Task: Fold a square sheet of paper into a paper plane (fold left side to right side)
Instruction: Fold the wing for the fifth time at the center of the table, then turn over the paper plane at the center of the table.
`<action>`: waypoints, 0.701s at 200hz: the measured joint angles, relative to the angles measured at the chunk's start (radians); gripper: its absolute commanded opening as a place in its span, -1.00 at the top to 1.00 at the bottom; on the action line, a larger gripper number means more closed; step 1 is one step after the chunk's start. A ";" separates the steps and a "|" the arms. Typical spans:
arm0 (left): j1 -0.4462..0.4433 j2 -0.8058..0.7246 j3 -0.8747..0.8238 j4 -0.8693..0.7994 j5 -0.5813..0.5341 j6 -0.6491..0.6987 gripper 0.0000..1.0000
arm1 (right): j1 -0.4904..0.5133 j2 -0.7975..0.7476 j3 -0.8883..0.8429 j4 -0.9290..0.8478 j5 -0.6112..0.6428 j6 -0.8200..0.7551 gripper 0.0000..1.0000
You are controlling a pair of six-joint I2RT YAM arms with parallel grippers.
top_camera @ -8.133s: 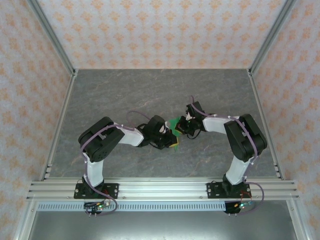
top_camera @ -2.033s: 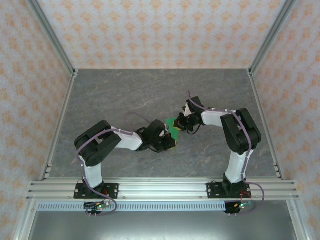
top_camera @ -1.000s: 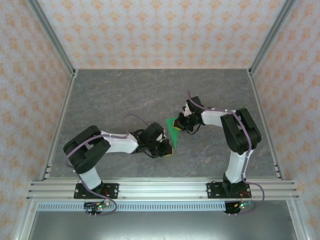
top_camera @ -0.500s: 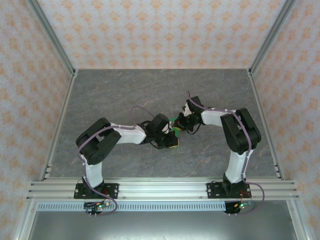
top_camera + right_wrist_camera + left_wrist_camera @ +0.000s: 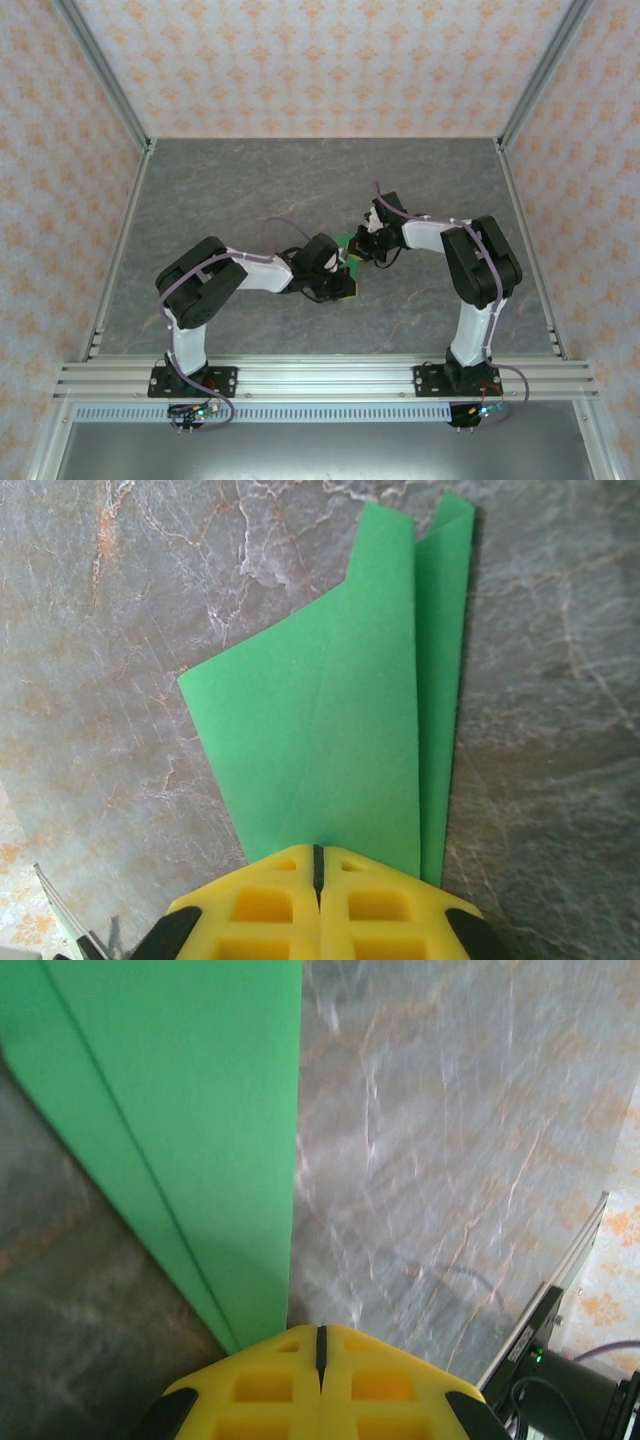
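Along the left side a metal frame post (image 5: 103, 75) slants down past the patterned wall (image 5: 50, 200) to the grey marbled counter (image 5: 220, 180). The left arm (image 5: 200, 285) reaches rightward across the counter, and seen from above its wrist covers much of the green paper (image 5: 347, 244), which lies mid-counter between the two arms. In the left wrist view the left jaws are pressed together, their yellow fingertips (image 5: 265, 1390) meeting at a thin seam. The paper (image 5: 180, 1110) lies flat with one long crease, narrows toward them and passes under their tips. Bare counter lies to its right. In the right wrist view the right jaws are likewise closed tip to tip. The folded paper (image 5: 340, 730) fans out from under them in overlapping layers, with two points at its far end. Whether either pair of tips presses on the paper cannot be told. The right arm (image 5: 480, 265) bends back to the near rail (image 5: 320, 378).
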 measured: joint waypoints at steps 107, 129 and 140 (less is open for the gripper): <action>-0.019 -0.515 -0.081 -0.333 -0.318 0.097 0.71 | 0.010 -0.250 0.107 -0.183 0.241 -0.066 0.07; -0.013 -0.644 -0.062 -0.451 -0.537 0.125 0.54 | 0.063 -0.351 0.121 -0.261 0.382 -0.082 -0.17; -0.013 -0.687 -0.056 -0.501 -0.632 0.137 0.50 | 0.110 -0.363 0.122 -0.296 0.446 -0.076 -0.26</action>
